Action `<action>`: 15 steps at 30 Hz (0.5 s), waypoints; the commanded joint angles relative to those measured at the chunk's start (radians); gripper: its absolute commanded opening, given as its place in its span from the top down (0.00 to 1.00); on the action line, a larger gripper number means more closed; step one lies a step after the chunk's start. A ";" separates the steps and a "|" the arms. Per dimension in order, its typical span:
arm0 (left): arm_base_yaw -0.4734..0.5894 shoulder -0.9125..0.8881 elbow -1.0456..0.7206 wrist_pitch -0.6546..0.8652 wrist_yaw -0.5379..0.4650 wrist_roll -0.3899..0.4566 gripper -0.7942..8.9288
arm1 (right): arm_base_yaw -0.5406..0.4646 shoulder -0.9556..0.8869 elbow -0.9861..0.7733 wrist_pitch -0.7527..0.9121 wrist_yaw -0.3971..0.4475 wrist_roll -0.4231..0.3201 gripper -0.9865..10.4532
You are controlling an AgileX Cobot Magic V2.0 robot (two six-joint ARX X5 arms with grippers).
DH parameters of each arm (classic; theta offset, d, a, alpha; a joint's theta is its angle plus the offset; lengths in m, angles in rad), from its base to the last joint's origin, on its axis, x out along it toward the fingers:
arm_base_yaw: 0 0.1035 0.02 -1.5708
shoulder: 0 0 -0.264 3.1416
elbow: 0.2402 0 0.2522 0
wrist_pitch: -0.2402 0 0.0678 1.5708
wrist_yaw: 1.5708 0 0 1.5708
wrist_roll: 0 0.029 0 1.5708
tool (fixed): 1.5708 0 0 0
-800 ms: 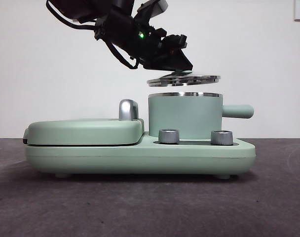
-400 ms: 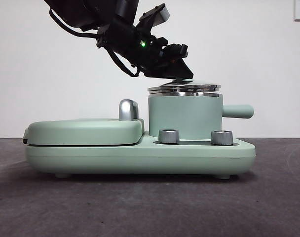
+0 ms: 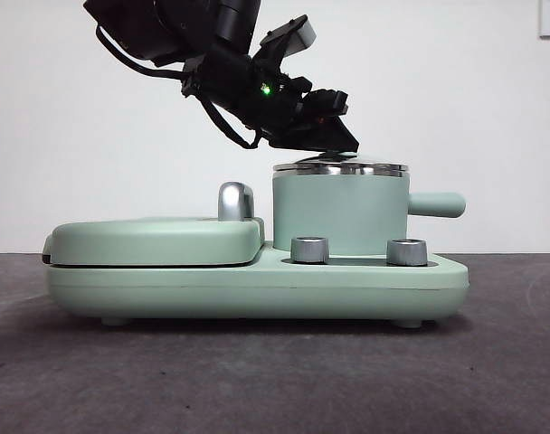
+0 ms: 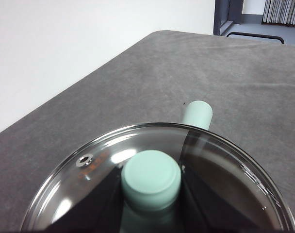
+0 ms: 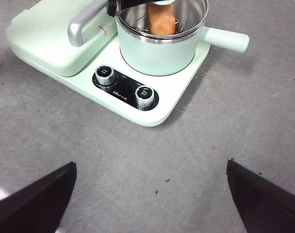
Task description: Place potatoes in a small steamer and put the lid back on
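The glass lid (image 3: pixel 340 168) rests flat on the steel rim of the mint-green small steamer (image 3: pixel 338 212). My left gripper (image 3: pixel 334 136) reaches down from the upper left and is shut on the lid's green knob (image 4: pixel 151 178), with a dark finger (image 4: pixel 101 201) on either side. The steamer's stubby handle (image 4: pixel 197 113) pokes out beyond the glass. Seen from the right wrist, the orange-brown potato (image 5: pixel 162 19) stands inside the steamer (image 5: pixel 159 51). My right gripper (image 5: pixel 150 201) hangs open high above the table, well back from the appliance.
The steamer stands on a mint-green cooker base (image 3: pixel 257 285) with two steel dials (image 3: pixel 310 250). Beside it lies the flat griddle (image 3: pixel 153 240) with a chrome handle (image 3: pixel 235 200). A dark grey table (image 5: pixel 210 145) stretches all around.
The left gripper has lowered the lid from a tilted hover above the steamer down onto its rim, where it now sits level.
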 commanded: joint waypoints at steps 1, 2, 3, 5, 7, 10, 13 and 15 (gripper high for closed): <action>-0.007 0.043 0.031 0.017 -0.001 0.000 0.90 | 0.005 0.003 0.010 0.009 0.000 0.012 0.50; -0.007 0.048 0.031 0.016 -0.001 0.000 0.90 | 0.005 0.003 0.010 0.009 0.000 0.012 0.50; -0.007 0.050 0.031 0.014 -0.001 -0.001 0.90 | 0.005 0.003 0.010 0.009 0.000 0.012 0.50; -0.008 0.050 0.031 0.015 -0.001 -0.001 0.90 | 0.005 0.003 0.010 0.009 0.000 0.012 0.50; -0.008 0.049 0.031 0.014 -0.001 -0.001 0.90 | 0.005 0.003 0.010 0.009 0.000 0.012 0.50; -0.008 0.049 0.031 0.006 -0.001 -0.001 0.90 | 0.005 0.003 0.010 0.009 0.000 0.013 0.50; -0.008 0.045 0.031 -0.011 -0.001 -0.001 0.90 | 0.005 0.003 0.010 0.010 0.001 0.013 0.50; -0.008 0.043 0.031 -0.013 -0.001 -0.001 0.90 | 0.005 0.003 0.010 0.010 0.001 0.013 0.50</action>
